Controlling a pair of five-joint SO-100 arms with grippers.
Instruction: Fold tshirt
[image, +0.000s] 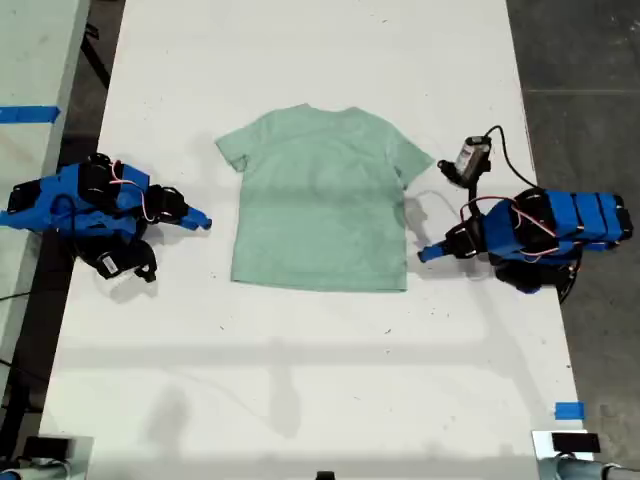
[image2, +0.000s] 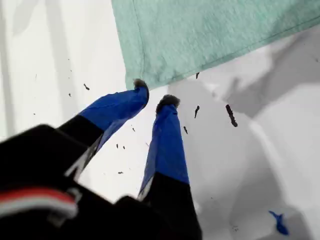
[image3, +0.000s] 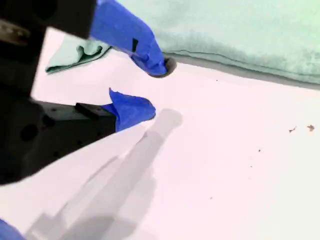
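The tshirt (image: 320, 200) lies flat and spread out in the middle of the white table (image: 300, 380). It is pale green. Its neck points to the far end of the table and its bottom edge points to the near end. Both short sleeves stick out to the sides.

My first pincer (image: 425, 253) is on the exterior view's right. It lies low over the table, just beside the shirt's bottom corner on that side. In the first wrist view, the tshirt (image2: 210, 35) fills the space past the tips. My first pincer (image2: 154, 94) is open a little, with a small gap between its two blue tips. One tip is right at the edge of the cloth. I cannot tell if it touches. It holds nothing.

My second pincer (image: 205, 223) is on the exterior view's left, near the shirt's side edge but apart from it. In the second wrist view, my second pincer (image3: 154, 87) is open wide and holds nothing. The tshirt (image3: 240, 30) lies just past it, with a sleeve showing farther off.

A small piece of blue tape (image: 568, 410) sticks to the table near the corner on the exterior view's right.
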